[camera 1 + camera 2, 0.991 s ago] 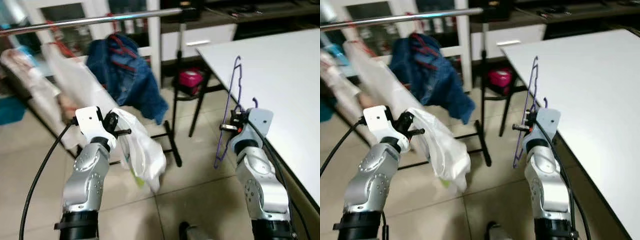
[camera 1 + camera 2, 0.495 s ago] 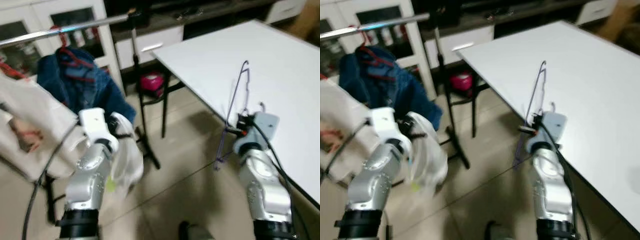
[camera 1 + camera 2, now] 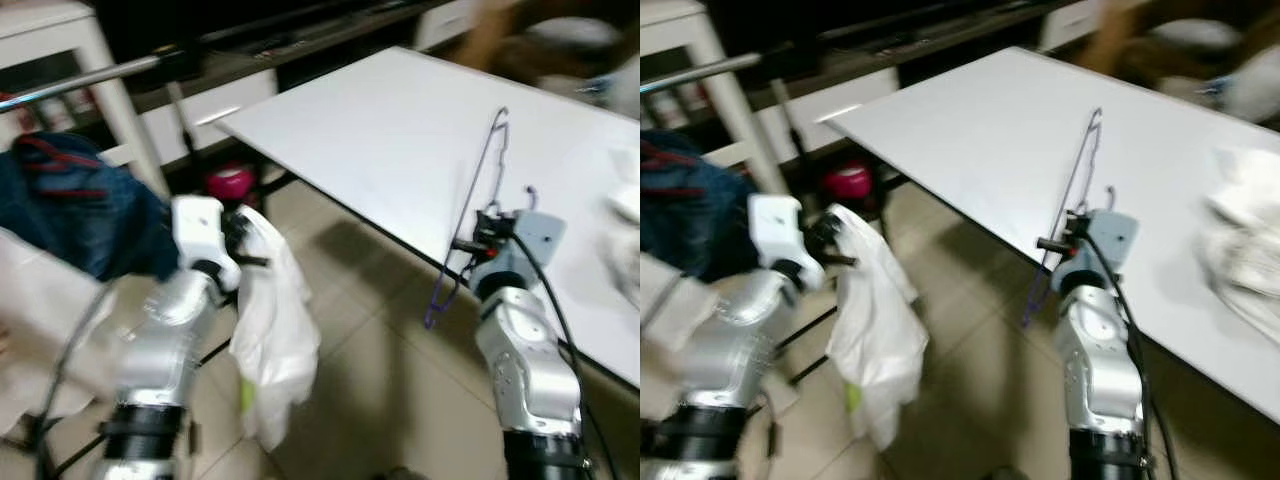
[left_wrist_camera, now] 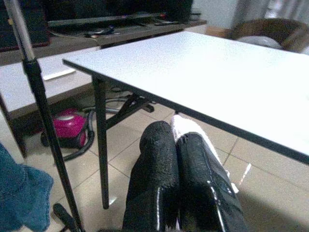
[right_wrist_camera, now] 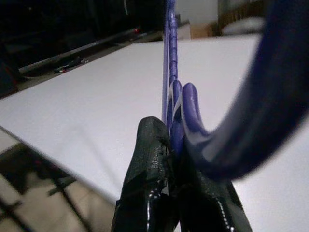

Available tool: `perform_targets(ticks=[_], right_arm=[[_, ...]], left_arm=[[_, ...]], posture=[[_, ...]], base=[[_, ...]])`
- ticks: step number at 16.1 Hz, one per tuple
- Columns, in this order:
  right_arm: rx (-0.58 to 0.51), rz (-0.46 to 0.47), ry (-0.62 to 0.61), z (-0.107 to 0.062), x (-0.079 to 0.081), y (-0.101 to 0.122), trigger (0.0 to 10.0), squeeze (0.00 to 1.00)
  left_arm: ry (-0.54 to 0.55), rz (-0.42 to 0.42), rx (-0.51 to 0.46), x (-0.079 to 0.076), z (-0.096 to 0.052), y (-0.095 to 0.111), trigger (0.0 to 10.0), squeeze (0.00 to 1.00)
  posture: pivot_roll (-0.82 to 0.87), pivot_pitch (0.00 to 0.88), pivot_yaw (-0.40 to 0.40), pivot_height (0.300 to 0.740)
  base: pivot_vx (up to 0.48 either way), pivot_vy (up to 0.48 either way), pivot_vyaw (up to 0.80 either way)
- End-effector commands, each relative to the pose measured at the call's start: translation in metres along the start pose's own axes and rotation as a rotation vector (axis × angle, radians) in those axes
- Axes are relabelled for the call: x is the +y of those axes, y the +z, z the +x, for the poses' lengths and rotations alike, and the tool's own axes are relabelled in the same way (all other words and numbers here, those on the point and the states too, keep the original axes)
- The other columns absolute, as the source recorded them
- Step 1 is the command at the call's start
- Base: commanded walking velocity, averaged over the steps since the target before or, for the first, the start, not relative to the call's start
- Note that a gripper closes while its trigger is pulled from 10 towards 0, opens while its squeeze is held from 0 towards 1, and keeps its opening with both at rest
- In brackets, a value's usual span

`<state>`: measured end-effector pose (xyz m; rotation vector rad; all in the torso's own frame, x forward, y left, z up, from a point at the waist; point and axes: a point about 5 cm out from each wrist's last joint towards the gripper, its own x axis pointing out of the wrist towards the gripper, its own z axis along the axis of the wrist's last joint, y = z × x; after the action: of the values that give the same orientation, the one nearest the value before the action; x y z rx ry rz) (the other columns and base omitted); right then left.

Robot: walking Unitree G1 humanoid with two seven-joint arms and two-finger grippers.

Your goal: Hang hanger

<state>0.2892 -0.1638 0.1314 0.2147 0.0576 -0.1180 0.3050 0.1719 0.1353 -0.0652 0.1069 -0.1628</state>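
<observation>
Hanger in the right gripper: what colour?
Purple-blue; the hanger shows best in the right wrist view, pinched in the right gripper.

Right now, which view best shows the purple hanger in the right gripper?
The left eye view: the purple hanger shows whole, standing upright from the right gripper. The right eye view shows it much the same. The right wrist view gives a close-up of the jaws clamped on its wire.

Soft indoor light, head views smeared by motion

The desk (image 3: 400,130) top glows pale and even, casting a dim shadow on the floor tiles (image 3: 370,360) beneath. Both eye views blur, worst toward the far edges. Wrist views are sharper, though the purple hanger (image 5: 170,72) looms out of focus close up, against the pale table top.
</observation>
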Motion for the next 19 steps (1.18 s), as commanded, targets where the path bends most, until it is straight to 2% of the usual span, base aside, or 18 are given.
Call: perform_targets(ticks=[1,3,5,6,11,15,19], right_arm=[[-0.003,0.005,0.009,0.000,0.001,0.003,10.0,0.00],[0.001,-0.004,-0.004,0.001,-0.002,0.002,10.0,0.00],[0.026,0.018,0.011,-0.002,-0.003,-0.001,10.0,0.00],[0.038,0.044,0.016,-0.004,-0.002,-0.002,10.0,0.00],[0.070,0.052,-0.036,-0.006,-0.009,-0.007,10.0,0.00],[0.079,0.076,-0.035,-0.005,-0.007,-0.006,10.0,0.00],[0.088,0.045,-0.036,-0.002,-0.008,-0.006,10.0,0.00]], left_arm=[[-0.024,-0.003,0.026,-0.001,-0.001,0.000,10.0,0.00],[-0.035,-0.007,-0.006,-0.002,0.000,0.003,10.0,0.00],[-0.028,-0.029,-0.029,-0.001,0.001,0.006,10.0,0.00],[-0.042,-0.012,-0.022,-0.001,0.001,0.006,10.0,0.00],[-0.071,0.005,-0.001,-0.006,0.005,0.006,10.0,0.00],[-0.056,0.010,0.000,-0.004,0.006,0.006,10.0,0.00],[-0.051,0.010,-0.013,-0.004,0.005,0.007,10.0,0.00]], posture=[[-0.07,0.001,0.089,0.740],[-0.06,0.012,0.095,0.740],[-0.06,0.017,0.097,0.740],[-0.06,0.021,0.101,0.740],[-0.08,0.012,0.117,0.740],[-0.07,0.003,0.102,0.740],[-0.07,0.004,0.091,0.740]], base=[[0.000,0.000,-0.80],[0.000,0.000,-0.80],[0.000,0.000,-0.80],[0.000,0.000,-0.80],[0.000,0.425,-0.80],[0.000,0.472,-0.78],[0.000,0.480,-0.11]])
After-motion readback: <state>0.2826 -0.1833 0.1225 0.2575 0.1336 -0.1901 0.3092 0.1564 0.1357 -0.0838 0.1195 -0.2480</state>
